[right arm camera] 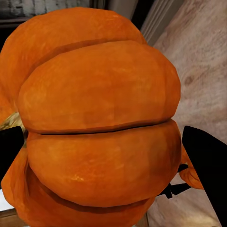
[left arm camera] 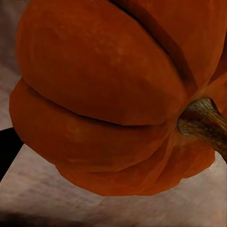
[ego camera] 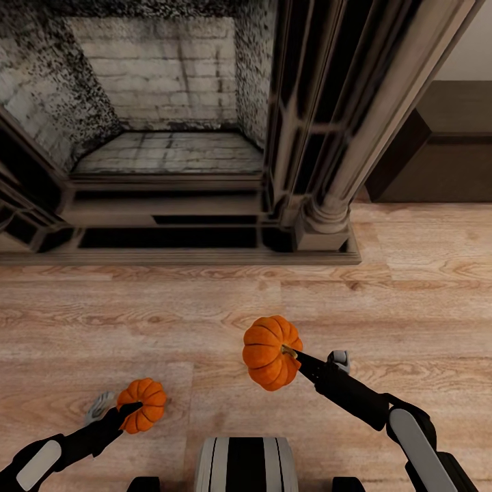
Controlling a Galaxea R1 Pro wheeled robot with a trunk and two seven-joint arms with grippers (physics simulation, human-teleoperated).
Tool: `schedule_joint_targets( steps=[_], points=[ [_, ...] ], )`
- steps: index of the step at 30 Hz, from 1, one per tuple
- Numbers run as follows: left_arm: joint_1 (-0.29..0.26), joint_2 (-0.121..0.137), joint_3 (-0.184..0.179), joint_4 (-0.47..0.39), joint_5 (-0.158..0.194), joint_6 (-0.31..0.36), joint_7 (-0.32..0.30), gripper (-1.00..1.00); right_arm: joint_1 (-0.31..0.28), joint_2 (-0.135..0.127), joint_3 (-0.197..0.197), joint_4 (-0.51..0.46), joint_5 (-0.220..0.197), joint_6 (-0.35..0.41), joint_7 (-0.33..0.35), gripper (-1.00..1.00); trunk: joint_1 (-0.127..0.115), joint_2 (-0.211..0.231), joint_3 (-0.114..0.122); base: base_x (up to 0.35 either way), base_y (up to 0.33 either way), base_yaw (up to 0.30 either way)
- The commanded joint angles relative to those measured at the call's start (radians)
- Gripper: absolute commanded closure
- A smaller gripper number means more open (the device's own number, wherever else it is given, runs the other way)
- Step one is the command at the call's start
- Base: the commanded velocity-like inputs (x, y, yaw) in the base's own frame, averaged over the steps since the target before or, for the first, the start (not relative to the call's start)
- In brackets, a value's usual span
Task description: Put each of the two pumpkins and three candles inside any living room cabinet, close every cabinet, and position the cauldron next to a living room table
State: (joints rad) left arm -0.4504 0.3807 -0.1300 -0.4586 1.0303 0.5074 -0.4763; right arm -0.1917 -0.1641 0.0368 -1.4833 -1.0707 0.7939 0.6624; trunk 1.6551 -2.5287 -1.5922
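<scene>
You have a pumpkin in each gripper. Your left gripper (ego camera: 128,410) is clamped on the smaller-looking pumpkin (ego camera: 142,404) low over the wood floor (ego camera: 424,287), and your right gripper (ego camera: 301,359) grips the other pumpkin (ego camera: 272,352) (its stem points toward the fingers) held higher, in front of the stone fireplace (ego camera: 164,137). The dark cabinet (ego camera: 444,150) sits beyond the fireplace column (ego camera: 355,123), to your right.
</scene>
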Motion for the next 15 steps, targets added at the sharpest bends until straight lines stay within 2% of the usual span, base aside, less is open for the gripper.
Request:
schedule_joint_targets(
  steps=[1,10,15],
  points=[
    [-0.001,0.000,0.009,0.001,-0.013,-0.012,0.002,1.00,0.000,0.000,0.000,0.000,-0.002,0.001,0.000,1.00,0.000,0.000,0.000,0.000,0.000,0.000],
    [-0.001,0.000,0.009,0.002,-0.012,-0.012,0.002,1.00,0.000,0.000,0.000,0.000,-0.002,0.001,0.000,1.00,0.000,0.000,0.000,0.000,0.000,0.000],
    [-0.001,0.000,0.009,0.003,-0.013,-0.012,0.002,1.00,0.000,-0.001,0.000,0.000,-0.002,0.001,0.000,1.00,-0.001,0.001,0.012,0.000,0.000,0.000]
  ],
)
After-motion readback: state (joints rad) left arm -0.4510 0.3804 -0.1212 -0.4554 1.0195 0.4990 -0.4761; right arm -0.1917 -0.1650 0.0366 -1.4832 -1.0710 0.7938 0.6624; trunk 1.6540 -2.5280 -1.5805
